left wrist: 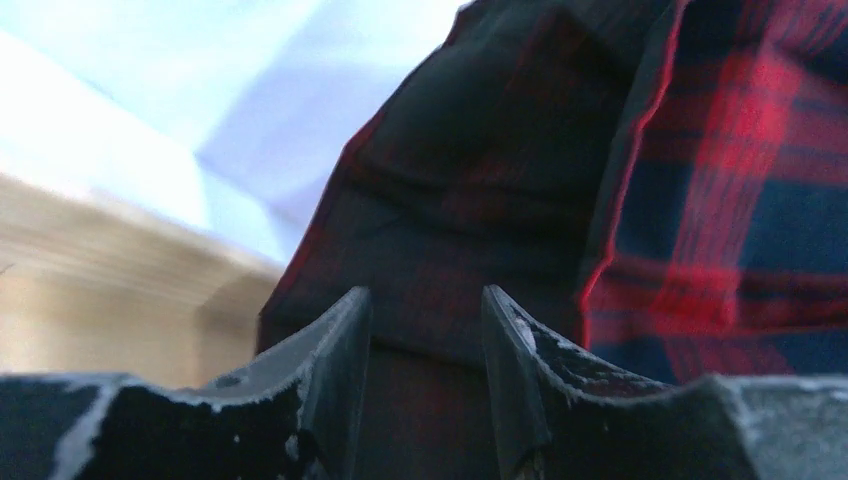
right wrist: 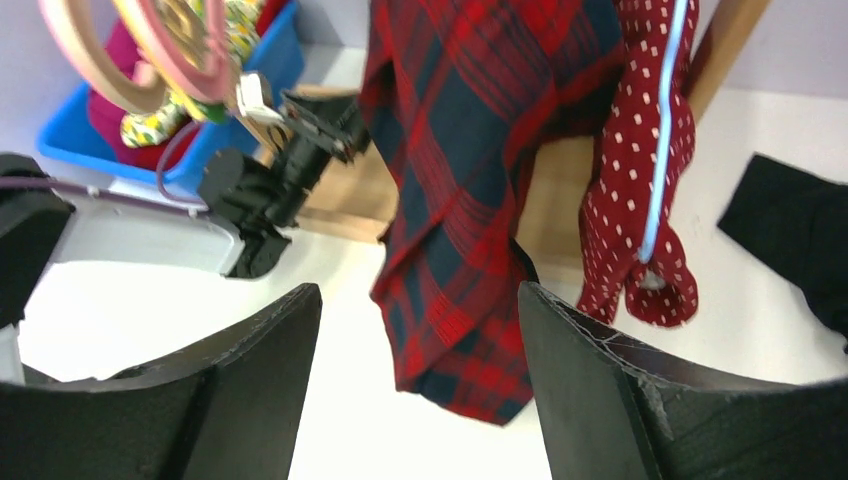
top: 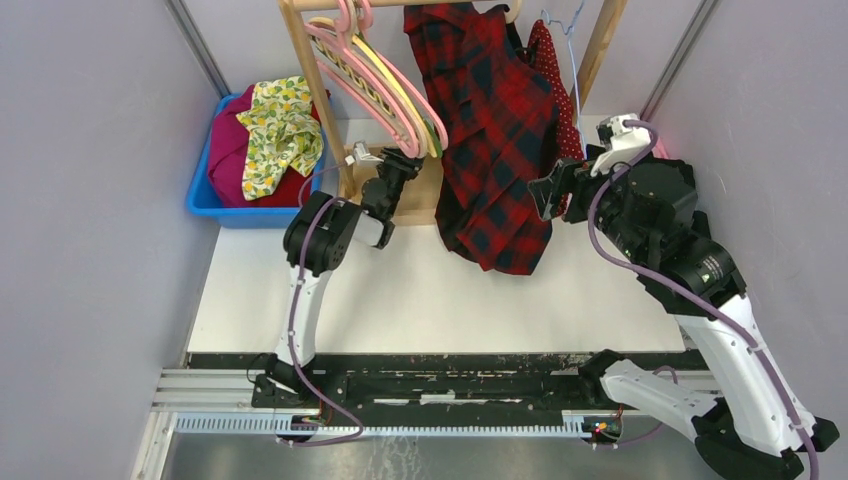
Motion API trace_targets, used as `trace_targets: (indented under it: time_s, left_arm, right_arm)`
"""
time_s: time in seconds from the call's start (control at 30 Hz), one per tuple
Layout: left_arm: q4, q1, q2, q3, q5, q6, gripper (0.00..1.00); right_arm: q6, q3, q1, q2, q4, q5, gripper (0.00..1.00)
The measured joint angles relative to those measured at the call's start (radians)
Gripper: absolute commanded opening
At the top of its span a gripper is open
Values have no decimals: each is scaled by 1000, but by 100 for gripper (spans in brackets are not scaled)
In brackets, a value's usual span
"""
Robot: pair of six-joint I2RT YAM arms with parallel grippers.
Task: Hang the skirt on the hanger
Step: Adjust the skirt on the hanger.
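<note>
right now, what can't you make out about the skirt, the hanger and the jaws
1. Top view: the skirt is mostly hidden behind the plaid garment.
2. Right wrist view: the top edge cuts off the hanger before its hook.
3. Left wrist view: blurred and very close; whether the left gripper jaws pinch the plaid cloth is unclear.

A red-and-black plaid garment (top: 495,130) hangs on the wooden rack (top: 318,100), pink hangers (top: 368,75) bunched to its left. At the far left of the white desk (top: 420,300), a blue bin (top: 197,205) holds magenta cloth (top: 228,150) under a lemon-print cloth (top: 280,130).
</note>
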Motion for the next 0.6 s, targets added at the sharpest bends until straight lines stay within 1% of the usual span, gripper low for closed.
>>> trace_targets:
  time_s: [0.03,0.13,0.23,0.37,0.47,0.6]
  left_arm:
    - [12,2,10,15,4,-14,54]
    - [84,2,77,126,2,-82,55]
    - [89,3,113,223,6,-134,56]
    - [90,7,143,336,8,-166,57]
    - [91,11,158,394,10,-178,57]
    - [90,15,172,427,11,-185,58]
  right_arm:
    - [-2,-19,-6,-9,-8,0,78]
    - [-2,-59,-22,-36,-28,0,78]
    - [-2,-89,-35,-63,-37,0,79]
    - [-2,-116,-48,-87,-45,-2,79]
    - [-2,-140,-57,-95,-46,-6,79]
    - [-2,-167,-71,-97,-48,-15,79]
